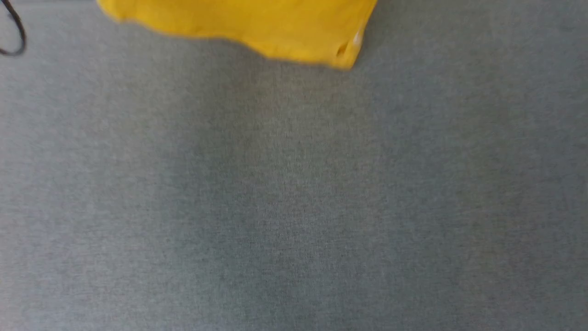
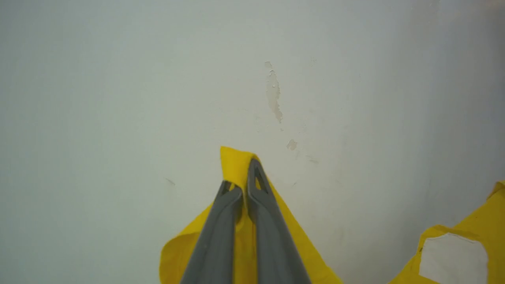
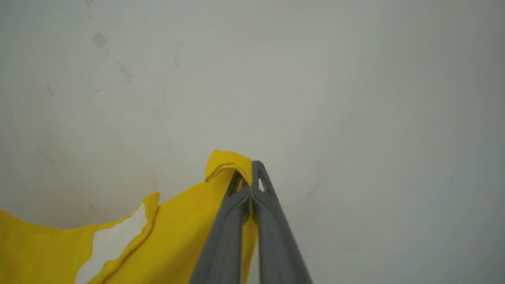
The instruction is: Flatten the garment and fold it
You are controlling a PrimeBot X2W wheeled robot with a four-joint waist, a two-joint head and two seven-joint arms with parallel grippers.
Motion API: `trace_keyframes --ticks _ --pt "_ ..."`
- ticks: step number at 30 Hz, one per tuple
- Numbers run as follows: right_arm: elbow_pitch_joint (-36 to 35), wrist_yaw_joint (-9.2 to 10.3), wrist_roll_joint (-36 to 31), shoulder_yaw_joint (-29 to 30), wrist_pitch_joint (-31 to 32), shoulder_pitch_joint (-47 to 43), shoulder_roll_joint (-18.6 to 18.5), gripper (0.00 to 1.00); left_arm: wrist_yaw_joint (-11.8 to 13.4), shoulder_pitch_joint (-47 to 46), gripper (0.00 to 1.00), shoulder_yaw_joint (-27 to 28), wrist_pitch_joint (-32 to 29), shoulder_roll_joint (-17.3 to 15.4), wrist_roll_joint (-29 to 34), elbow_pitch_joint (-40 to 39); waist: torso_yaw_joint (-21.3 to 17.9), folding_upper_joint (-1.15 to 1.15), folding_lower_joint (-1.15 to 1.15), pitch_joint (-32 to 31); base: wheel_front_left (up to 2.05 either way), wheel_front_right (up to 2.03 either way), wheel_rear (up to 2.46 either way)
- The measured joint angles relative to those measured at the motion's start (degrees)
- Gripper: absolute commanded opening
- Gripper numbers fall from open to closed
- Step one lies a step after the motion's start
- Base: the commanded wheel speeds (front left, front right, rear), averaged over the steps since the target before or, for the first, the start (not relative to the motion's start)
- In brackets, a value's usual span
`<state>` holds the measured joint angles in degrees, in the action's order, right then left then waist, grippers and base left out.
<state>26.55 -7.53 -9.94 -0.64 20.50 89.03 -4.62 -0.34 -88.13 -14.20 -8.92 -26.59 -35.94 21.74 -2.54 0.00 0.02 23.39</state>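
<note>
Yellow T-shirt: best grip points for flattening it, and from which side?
Likely the top edge, one folded tip per hand, approaching from below. Left hand and right hand clamp such tips, so the T-shirt hangs spread above the grey surface.

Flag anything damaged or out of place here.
The pale surface behind the garment has flaked, peeling patches, with another chip in the right wrist view. A black cable loops in at the head view's left edge. Nothing else stands out.
</note>
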Motion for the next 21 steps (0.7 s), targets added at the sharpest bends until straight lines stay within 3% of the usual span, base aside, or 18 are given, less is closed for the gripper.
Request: trace_keyframes --ticks 5,12,21 --pt "3.61 0.0 -4.35 -1.23 -5.15 8.0 -2.71 0.0 -2.68 -4.34 0.0 0.58 4.64 0.14 0.23 3.07 0.3 0.0 0.0 5.71 0.0 0.0 0.0" --pt "7.91 -0.01 -8.98 -4.23 -9.65 12.37 -7.93 0.0 -5.56 -5.28 0.0 0.75 12.2 0.93 -0.85 7.02 1.53 0.0 0.0 11.72 0.0 0.0 0.0" --pt "8.42 -0.01 -10.06 -9.17 -14.8 14.57 -10.83 0.0 -6.68 -4.36 0.0 -0.32 18.67 0.09 -4.09 9.33 3.65 0.0 -0.02 17.56 0.0 0.0 0.0"
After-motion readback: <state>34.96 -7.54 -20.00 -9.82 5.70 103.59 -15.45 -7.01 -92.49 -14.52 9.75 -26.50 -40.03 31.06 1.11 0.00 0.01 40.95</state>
